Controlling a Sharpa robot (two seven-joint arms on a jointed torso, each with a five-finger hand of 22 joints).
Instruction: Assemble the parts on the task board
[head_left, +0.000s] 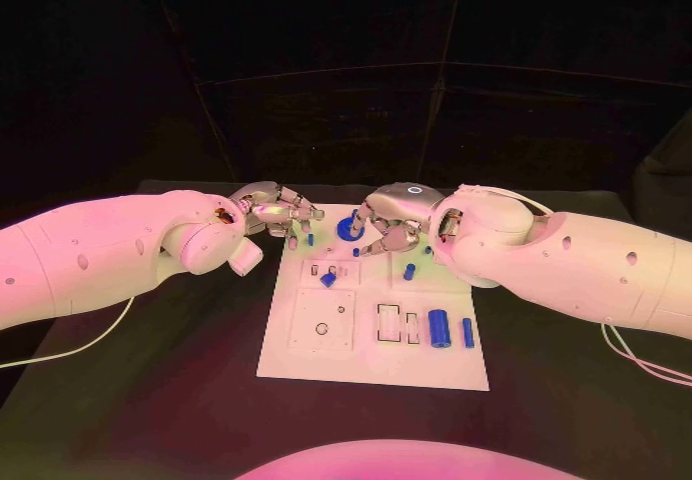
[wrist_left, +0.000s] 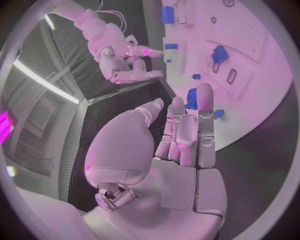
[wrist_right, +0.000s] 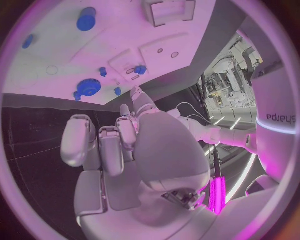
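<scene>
I am logging, left to right:

Left hand (head_left: 274, 212): hovering at the far left corner of the board (head_left: 433, 375); in its wrist view the fingers (wrist_left: 187, 132) are lying close together and nearly straight, thumb alongside, with nothing in them that I am seeing; whether a small blue part just past the fingertips is being touched, I cannot tell.

Board: white plate lying flat mid-table (head_left: 173, 400), long side running away from me.

Parts, far end: a blue gear (head_left: 349, 228) is lying flat between the two hands; a small blue piece (head_left: 327, 280) is sitting on the raised block left of centre; a short blue peg (head_left: 410, 270) is lying to its right.

Parts, near end: two blue cylinders (head_left: 438, 327) are lying side by side beside the rectangular slots.

Right hand (head_left: 389, 232): hanging over the far edge just right of the gear; fingers (wrist_right: 111, 150) are curling loosely inward, holding nothing
</scene>
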